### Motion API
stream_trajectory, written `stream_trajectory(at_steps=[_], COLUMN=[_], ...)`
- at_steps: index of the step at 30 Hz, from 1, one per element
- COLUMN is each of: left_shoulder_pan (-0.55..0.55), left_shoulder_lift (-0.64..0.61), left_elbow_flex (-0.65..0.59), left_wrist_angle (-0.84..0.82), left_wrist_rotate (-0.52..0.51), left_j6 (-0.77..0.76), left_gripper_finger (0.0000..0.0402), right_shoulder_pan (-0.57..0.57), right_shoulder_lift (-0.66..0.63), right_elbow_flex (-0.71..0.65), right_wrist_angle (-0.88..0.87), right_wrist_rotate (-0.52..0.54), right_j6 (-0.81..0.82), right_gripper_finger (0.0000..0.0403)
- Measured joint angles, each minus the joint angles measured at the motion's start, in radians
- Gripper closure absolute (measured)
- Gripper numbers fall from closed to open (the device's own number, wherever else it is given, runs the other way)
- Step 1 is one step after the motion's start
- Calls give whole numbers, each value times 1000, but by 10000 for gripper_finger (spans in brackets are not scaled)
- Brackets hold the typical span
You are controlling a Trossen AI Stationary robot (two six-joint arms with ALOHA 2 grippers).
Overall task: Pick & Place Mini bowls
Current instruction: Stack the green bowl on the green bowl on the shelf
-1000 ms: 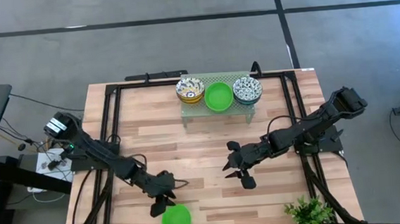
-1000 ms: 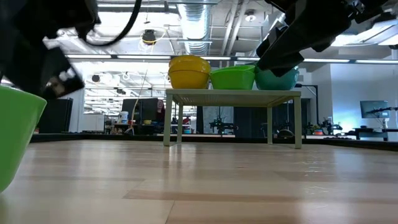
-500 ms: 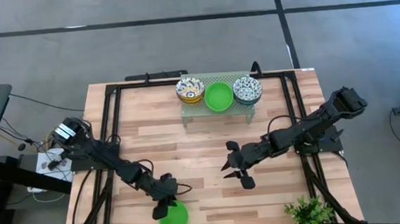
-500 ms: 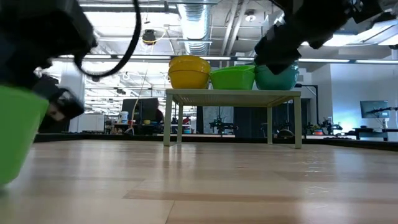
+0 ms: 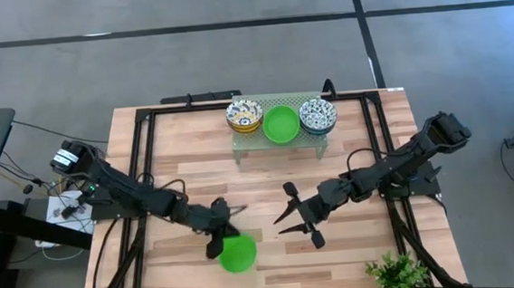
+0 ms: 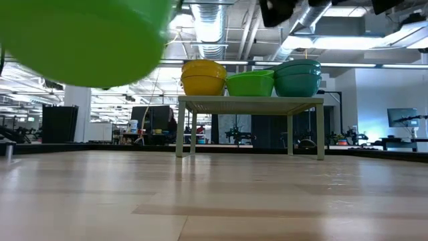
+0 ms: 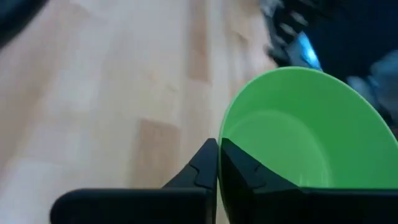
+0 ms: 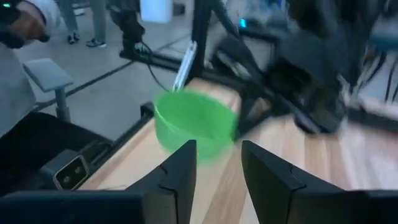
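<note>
1. the left gripper (image 5: 220,240) sits low over the front part of the tabletop (image 5: 196,175). its jaws are pinched shut on the rim of a plain green bowl (image 5: 237,253).
2. in the low view the green bowl (image 6: 83,40) hangs up in the air, so it looks lifted off the wood. in the left wrist view the rim of the bowl (image 7: 305,130) is squeezed right between the two dark fingers (image 7: 239,168).
3. the right gripper (image 5: 296,225) is close by, just to the right of the bowl. its jaws are apart and hold nothing. in the right wrist view the bowl (image 8: 193,124) lies straight ahead of them.
4. more bowls sit in a row on a little green stand (image 5: 279,133) at the back: a stack of yellow-centred bowls (image 5: 244,116), a second green bowl (image 5: 281,124) and a stack of blue-patterned bowls (image 5: 318,114).
5. what matters next: the stand is well away from the held bowl, toward the back and a bit to the right. both arms are about as near to it. i think the bowl is being carried or passed over, but i cannot tell where it will go.
6. a leafy plant (image 5: 398,275) stands at the front right corner, out of the way.
</note>
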Motion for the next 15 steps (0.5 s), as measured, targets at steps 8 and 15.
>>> stream_trajectory(at_steps=[8,15], left_shoulder_pan=[155,215], left_shoulder_lift=[6,6], left_elbow_flex=[0,0], left_wrist_angle=[-1,-9], left_wrist_rotate=[-19,-14], left_j6=[-17,2], left_gripper_finger=[393,391], right_shoulder_pan=[19,-23], right_shoulder_lift=[116,213], right_elbow_flex=[90,290], right_wrist_angle=[-5,-340], right_wrist_rotate=[1,3], right_j6=[-272,-278], right_gripper_finger=[280,280])
